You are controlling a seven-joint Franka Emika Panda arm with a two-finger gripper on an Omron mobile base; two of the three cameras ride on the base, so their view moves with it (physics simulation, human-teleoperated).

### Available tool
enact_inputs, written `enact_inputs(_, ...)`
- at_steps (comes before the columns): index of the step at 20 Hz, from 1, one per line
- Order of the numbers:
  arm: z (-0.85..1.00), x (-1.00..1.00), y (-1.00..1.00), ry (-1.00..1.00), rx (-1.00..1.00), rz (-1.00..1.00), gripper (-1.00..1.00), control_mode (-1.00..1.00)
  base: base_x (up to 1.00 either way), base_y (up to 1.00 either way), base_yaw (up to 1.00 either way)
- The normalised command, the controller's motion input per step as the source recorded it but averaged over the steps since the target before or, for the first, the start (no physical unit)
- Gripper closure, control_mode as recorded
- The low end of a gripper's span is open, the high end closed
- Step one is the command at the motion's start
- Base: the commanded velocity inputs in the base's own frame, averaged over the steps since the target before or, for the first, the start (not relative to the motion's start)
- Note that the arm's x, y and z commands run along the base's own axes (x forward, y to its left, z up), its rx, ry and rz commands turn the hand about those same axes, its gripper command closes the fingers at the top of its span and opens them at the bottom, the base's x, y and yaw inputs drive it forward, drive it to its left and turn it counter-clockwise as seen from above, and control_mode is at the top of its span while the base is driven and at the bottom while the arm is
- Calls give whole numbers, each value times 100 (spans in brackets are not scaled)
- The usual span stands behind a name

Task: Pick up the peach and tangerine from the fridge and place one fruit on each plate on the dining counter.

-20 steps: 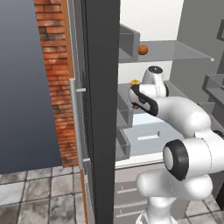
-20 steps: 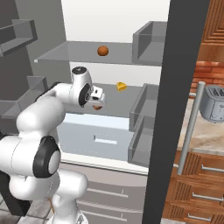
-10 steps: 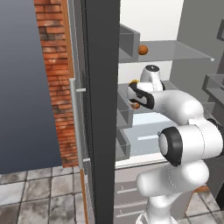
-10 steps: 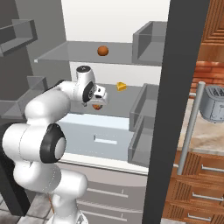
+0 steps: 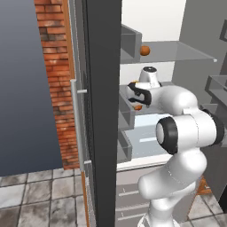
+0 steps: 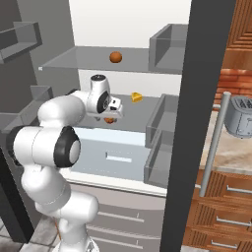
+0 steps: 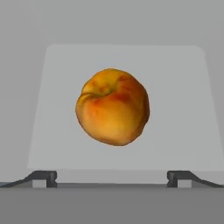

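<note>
Reaching for the first fruit is judged to be the step in hand: the gripper (image 6: 111, 111) is held inside the open fridge (image 6: 162, 54), above the middle shelf (image 6: 140, 120), and is pointed down at the peach (image 7: 113, 106). Seen through the hand camera, the peach is centred between the two dark fingertips (image 7: 43, 176), which are spread wide apart with nothing between them; a clear gap is left on each side of the fruit, and no contact is made yet. From the right base camera the peach (image 6: 110, 119) is glimpsed just beneath the hand, resting on the shelf, with a yellow cheese wedge (image 6: 137, 97) farther back on the same level. The tangerine (image 6: 115, 57) is left untouched on the glass shelf (image 6: 88, 58) above, well apart from the gripper; it is also seen from the left base camera (image 5: 144, 50). Neither fruit has been carried out. The next move is judged to call for a straight descent until the fingers bracket the widest part of the peach, followed by a gentle closing, since a round fruit can be squeezed out sideways if it is caught too high.
</note>
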Motion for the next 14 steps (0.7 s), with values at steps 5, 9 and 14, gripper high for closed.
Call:
enact_inputs(5,-10,33,0,4,0,0,-100,-100,0,0,0)
enact_inputs(9,-12,26,0,1,0,0,-100,-100,0,0,0)
enact_inputs(14,-15,24,0,1,0,0,-100,-100,0,0,0)
